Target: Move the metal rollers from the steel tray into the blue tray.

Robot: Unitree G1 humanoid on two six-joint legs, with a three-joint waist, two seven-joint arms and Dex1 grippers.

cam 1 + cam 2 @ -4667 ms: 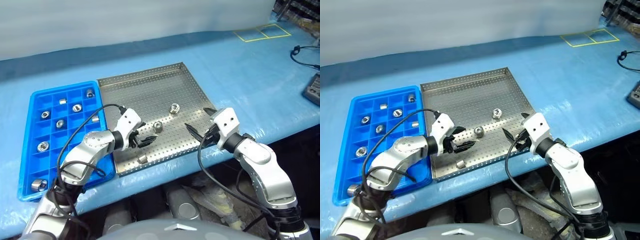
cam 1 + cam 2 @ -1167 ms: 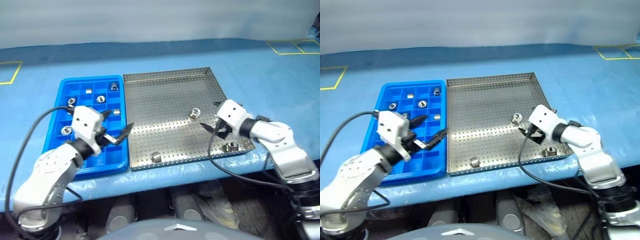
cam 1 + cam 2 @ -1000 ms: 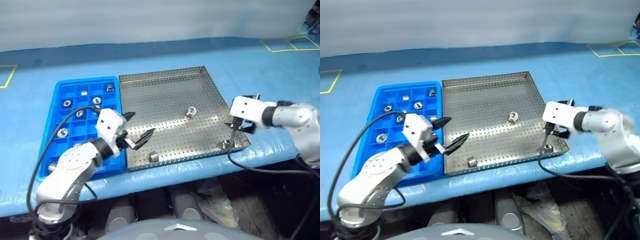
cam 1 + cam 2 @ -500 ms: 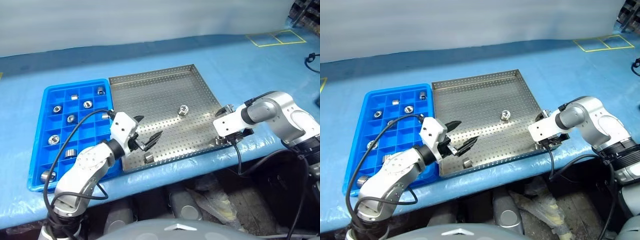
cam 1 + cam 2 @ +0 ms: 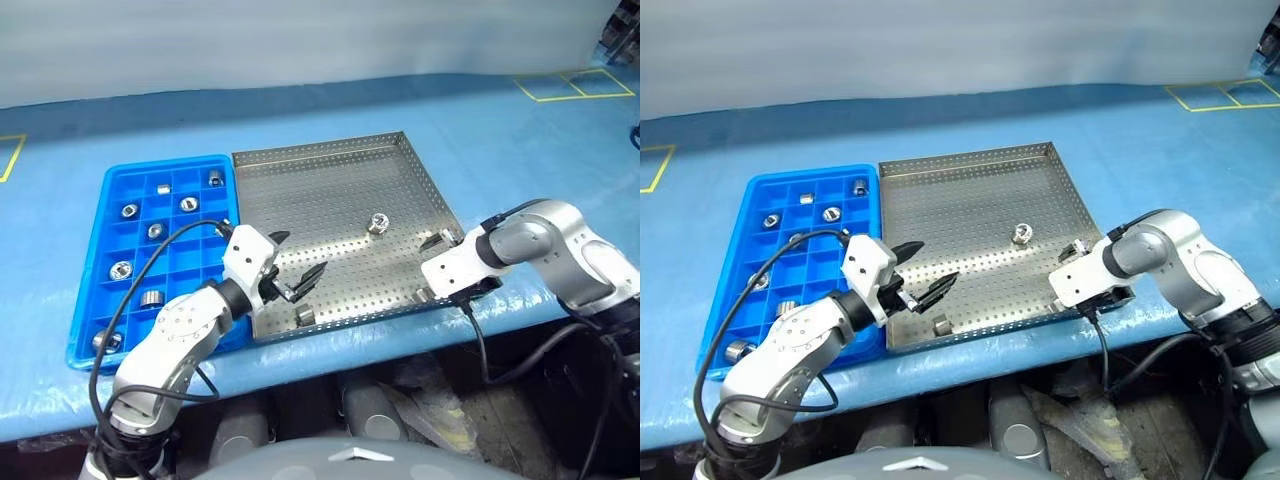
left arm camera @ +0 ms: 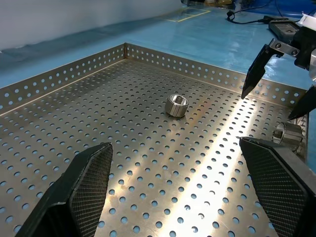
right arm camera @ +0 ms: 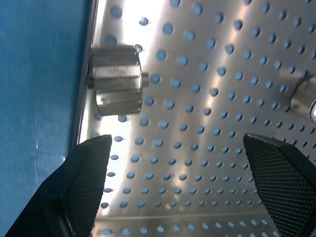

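Note:
The steel tray (image 5: 330, 180) lies mid-table with the blue tray (image 5: 92, 300) against its left side. Three metal rollers rest on the steel tray: one mid-right (image 5: 378, 222), one at the front edge (image 5: 306, 316), one in the front right corner (image 7: 117, 74) against the rim. My right gripper (image 5: 432, 266) points down over that corner, open, with the roller just outside its fingers (image 7: 84, 182). My left gripper (image 5: 298, 258) hovers open and empty over the tray's front left part. Several rollers (image 5: 130, 210) sit in blue compartments.
The trays sit on a blue-covered table, close to its front edge (image 5: 400, 335). Black cables (image 5: 480, 340) hang from both wrists. Yellow tape marks (image 5: 575, 83) lie at the far right, and bare blue table surrounds the trays.
My right gripper has swung down and turned to point at the steel tray's front right corner. The left gripper has risen a little and turned somewhat. The head view has shifted.

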